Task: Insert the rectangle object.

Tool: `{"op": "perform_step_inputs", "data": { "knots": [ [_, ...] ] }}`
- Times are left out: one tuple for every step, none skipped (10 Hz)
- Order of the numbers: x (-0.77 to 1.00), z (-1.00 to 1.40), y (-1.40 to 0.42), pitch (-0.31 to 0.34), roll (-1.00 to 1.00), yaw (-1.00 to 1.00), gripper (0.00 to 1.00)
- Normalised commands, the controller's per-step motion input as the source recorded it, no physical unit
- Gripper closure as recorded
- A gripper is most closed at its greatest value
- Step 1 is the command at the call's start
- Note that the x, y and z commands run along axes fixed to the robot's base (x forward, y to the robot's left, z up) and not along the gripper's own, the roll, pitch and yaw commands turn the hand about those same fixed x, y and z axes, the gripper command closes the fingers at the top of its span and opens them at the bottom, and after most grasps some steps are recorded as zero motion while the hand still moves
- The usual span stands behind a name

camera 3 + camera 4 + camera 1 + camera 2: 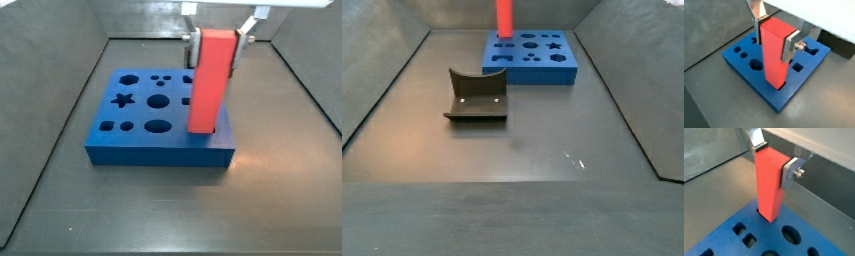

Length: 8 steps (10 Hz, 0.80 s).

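The rectangle object is a long red bar [773,55], standing upright. My gripper [775,34] is shut on its upper end, one silver finger [789,46] on each side; this shows in both wrist views [774,160]. The bar's lower end [768,213] sits in a slot near one edge of the blue holed block [747,62]. How deep it goes, I cannot tell. In a side view the bar [210,85] rises from the block's right part [134,125] with the gripper [214,35] at its top. In a side view only the bar [504,18] shows above the block [543,60].
The block has several other holes: round, star and square ones [158,100]. The dark fixture [476,97] stands on the floor in front of the block. Grey walls [54,90] enclose the floor on all sides.
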Motion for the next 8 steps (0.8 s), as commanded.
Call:
{"op": "perform_step_inputs", "data": {
  "knots": [
    [0.62,-0.33,0.00,0.093,0.08,-0.01,1.00],
    [0.44,-0.34,0.00,0.063,0.08,0.00,1.00],
    [0.09,-0.45,0.00,-0.019,0.09,0.02,1.00],
    [0.00,-0.56,-0.12,-0.114,0.14,0.07,1.00],
    [0.05,-0.55,-0.12,-0.090,0.09,0.05,1.00],
    [0.21,-0.23,-0.08,-0.039,-0.04,0.00,1.00],
    [0.14,-0.07,0.00,0.000,-0.01,0.00,1.00],
    [0.04,0.00,0.00,0.011,0.00,0.00,1.00]
  ]
}}
